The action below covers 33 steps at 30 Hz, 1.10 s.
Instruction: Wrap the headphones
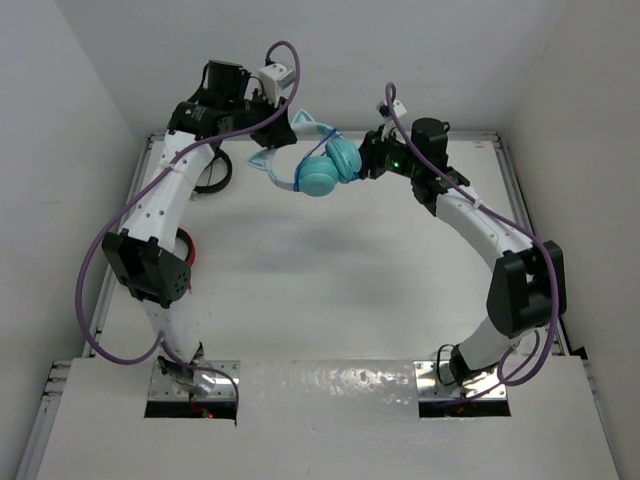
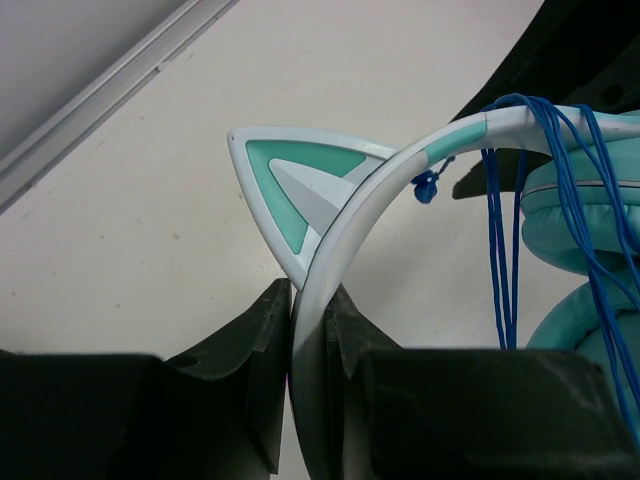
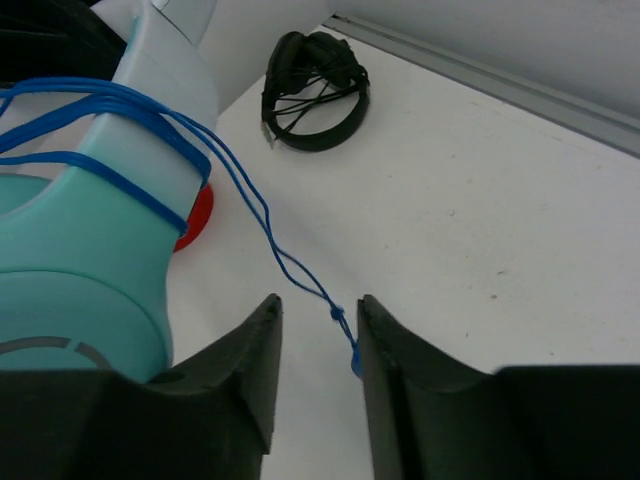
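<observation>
The teal headphones (image 1: pixel 322 170) hang in the air over the far middle of the table, between both arms. My left gripper (image 1: pixel 285 118) is shut on the pale headband (image 2: pixel 350 225), just below a cat ear (image 2: pixel 300 180). The blue cable (image 2: pixel 500 230) is looped several times round the headband above the turquoise earcups (image 2: pixel 585 235). My right gripper (image 1: pixel 366 155) is beside the earcups (image 3: pixel 80 270), open. The loose cable end (image 3: pixel 270 235) runs down between its fingers, and the blue plug (image 3: pixel 355 360) rests against the right finger.
Black headphones (image 3: pixel 315 90) lie on the table at the far left, partly under the left arm (image 1: pixel 215 175). Red headphones (image 3: pixel 195 215) show only as an edge behind the teal earcup and beside the left arm (image 1: pixel 188 250). A raised rim (image 1: pixel 500 140) borders the table.
</observation>
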Tool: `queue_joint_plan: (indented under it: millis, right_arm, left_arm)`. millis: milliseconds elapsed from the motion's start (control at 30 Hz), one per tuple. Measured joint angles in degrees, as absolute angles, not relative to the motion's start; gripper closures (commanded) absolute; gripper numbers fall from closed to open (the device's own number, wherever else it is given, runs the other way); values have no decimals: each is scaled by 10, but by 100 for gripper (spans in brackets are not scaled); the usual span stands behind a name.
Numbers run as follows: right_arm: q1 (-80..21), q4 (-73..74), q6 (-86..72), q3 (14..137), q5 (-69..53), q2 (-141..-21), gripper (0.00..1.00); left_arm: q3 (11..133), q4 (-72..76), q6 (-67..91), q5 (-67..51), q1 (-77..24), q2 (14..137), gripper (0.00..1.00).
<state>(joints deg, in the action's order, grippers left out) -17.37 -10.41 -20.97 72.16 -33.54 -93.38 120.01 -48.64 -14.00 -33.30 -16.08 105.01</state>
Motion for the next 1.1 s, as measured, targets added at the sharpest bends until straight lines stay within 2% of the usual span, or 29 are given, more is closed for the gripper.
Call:
queue_joint_plan:
  millis: [200,367,467,533,567,600,667,700,733,833,933,1100]
  right_arm:
    - [-173,-87,-203,719,-343,-934,39]
    - [-167,-13,-158,720,-324,-931,11]
    - [-163,47,-128,720,-310,-917,4]
    - [-163,101,-102,720,-286,-891,5]
    - [-163,116,-94,720,-279,-881,9]
    - [-162,133,-84,720,-265,-866,29]
    - [-162,162,-65,720,-244,-839,48]
    - [-161,177,-58,720,-232,-827,53]
    - [-159,197,-50,722,-218,-814,48]
    - [-152,246,-39,738,-180,-801,23]
    - [-148,282,-39,769,-172,-801,11]
    - [-159,248,-100,819,-253,-807,7]
  left_arm:
    - [1200,-497,-205,-315,-174,1050,100]
    - [1200,-504,-244,-289,-183,1050,100]
    - [1196,-502,-254,-280,-183,1050,100]
    - [1188,-495,-257,-273,-183,1050,100]
    - [1183,-493,-257,-270,-183,1050,100]
    - [1178,-491,-259,-266,-183,1050,100]
    - [1169,-488,-261,-260,-183,1050,100]
    - [1164,-485,-262,-257,-183,1050,100]
    - [1161,-482,-263,-255,-183,1050,100]
    - [1149,-471,-264,-247,-183,1050,100]
    - [1137,-457,-263,-239,-184,1050,100]
    - [1130,-446,-263,-226,-185,1055,100]
